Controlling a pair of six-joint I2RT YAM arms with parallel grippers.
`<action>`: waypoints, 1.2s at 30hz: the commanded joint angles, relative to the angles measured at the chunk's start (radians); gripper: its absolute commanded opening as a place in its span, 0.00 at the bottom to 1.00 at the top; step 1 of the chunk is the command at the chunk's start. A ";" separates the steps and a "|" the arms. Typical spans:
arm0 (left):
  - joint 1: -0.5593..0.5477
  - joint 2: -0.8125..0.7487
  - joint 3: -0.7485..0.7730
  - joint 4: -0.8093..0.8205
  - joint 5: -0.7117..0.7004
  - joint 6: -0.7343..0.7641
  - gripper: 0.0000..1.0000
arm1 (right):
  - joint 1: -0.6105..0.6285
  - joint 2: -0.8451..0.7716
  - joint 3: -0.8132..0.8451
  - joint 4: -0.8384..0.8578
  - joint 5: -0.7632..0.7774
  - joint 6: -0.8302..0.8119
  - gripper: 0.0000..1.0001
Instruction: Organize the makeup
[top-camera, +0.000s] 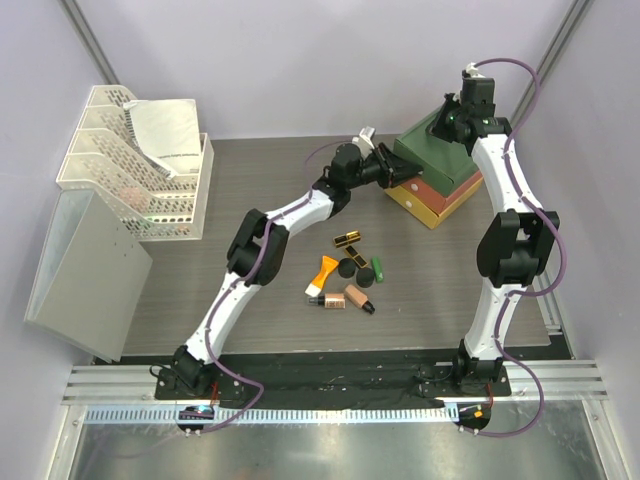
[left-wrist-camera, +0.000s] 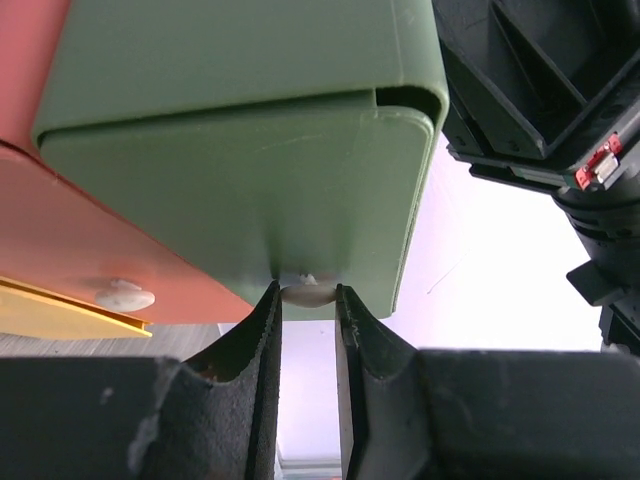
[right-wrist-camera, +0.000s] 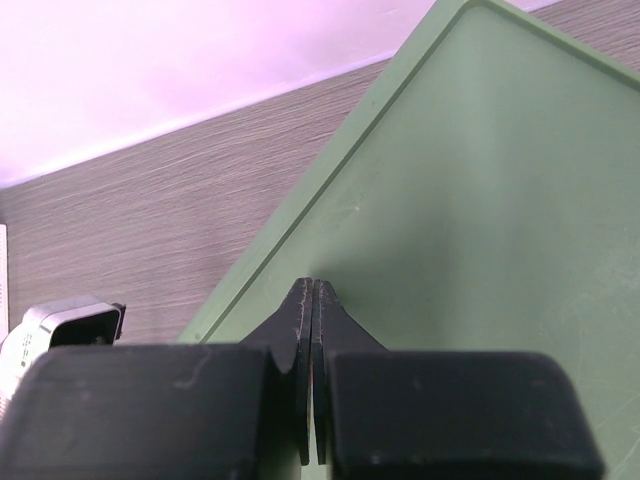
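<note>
The makeup lies loose on the table's middle: an orange tube with a white cap (top-camera: 322, 272), a peach bottle with a black cap (top-camera: 350, 297), two black-gold sticks (top-camera: 347, 238) (top-camera: 358, 256), two black round compacts (top-camera: 349, 267) (top-camera: 365, 278) and a green tube (top-camera: 378, 268). My left gripper (top-camera: 393, 166) is at the front of the stacked drawer box (top-camera: 440, 170). In the left wrist view it (left-wrist-camera: 308, 300) is shut on the white knob (left-wrist-camera: 308, 292) of the green top drawer (left-wrist-camera: 240, 190). My right gripper (right-wrist-camera: 313, 292) is shut and empty, its tips on the green box top (right-wrist-camera: 480, 200).
The orange drawer (left-wrist-camera: 80, 250) with its own white knob (left-wrist-camera: 125, 296) and the yellow drawer (left-wrist-camera: 60, 315) lie below the green one. A white tiered rack (top-camera: 130, 165) stands at the back left, with a grey panel (top-camera: 85, 270) beside it.
</note>
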 joint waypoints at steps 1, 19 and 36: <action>0.000 -0.085 -0.065 0.018 0.022 0.036 0.00 | 0.003 0.112 -0.067 -0.258 0.023 -0.043 0.01; 0.005 -0.295 -0.352 -0.005 0.157 0.165 0.00 | 0.003 0.109 -0.070 -0.260 0.023 -0.054 0.01; 0.007 -0.410 -0.510 -0.066 0.173 0.238 0.00 | 0.003 0.114 -0.067 -0.266 0.013 -0.054 0.01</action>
